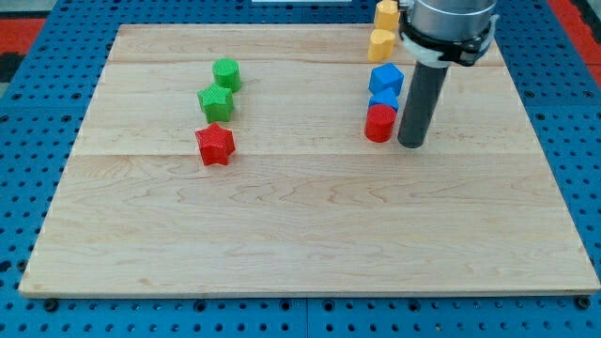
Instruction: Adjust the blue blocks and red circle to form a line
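Right now my tip is resting on the wooden board at the right side of the scene, just beside the red circle, on that block's right. A thin gap seems to be showing between the two, though I cannot tell for certain whether they are touching. The tool is only a straight dark rod, so it has nothing to open or close, and it is holding nothing.

The task's blocks are standing in a short column that is running from near to far. The red circle is sitting nearest. A small blue block is lying directly beyond it, touching it or very nearly so; its shape is partly hidden and hard to make out. A larger blue block, angular and roughly hexagonal, is sitting just beyond that one. Farther still, near the far edge of the board, two yellow blocks are continuing the same column: one yellow block just beyond the blues and a second yellow block at the very edge, partly cut off by the arm's grey body.

Well apart, on the left half of the board, a green cylinder is standing farthest, a green block with a faceted top is sitting just nearer than it, and a red star is lying nearest of the three.
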Robot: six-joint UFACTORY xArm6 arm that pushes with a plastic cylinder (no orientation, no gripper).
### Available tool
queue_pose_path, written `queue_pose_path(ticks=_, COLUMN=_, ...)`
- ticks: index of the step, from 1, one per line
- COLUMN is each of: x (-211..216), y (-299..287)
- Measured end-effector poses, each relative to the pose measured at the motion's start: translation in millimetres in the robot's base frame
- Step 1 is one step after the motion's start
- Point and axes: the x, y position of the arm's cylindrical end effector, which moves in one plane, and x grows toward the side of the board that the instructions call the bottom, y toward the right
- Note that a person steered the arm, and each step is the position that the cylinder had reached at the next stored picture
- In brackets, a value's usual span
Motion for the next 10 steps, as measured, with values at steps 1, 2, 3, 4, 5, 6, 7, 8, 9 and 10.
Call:
queue_pose_path(ticks=1, x=-16, y=12)
queue_pose_path(ticks=2, x=-48, y=15)
queue_pose_path(ticks=3, x=-61, y=11)
queue_pose_path(ticks=4, x=-61, y=9)
queue_pose_path(ticks=5, x=-66, y=8)
queue_pose_path(ticks=6, x=-82, y=3)
queue_pose_path(ticks=7, x=-88, y=2)
queue_pose_path(ticks=8, x=-69, y=-2)
queue_pose_path(ticks=9, x=-63, y=-20)
queue_pose_path(ticks=10, x=-63, y=-32)
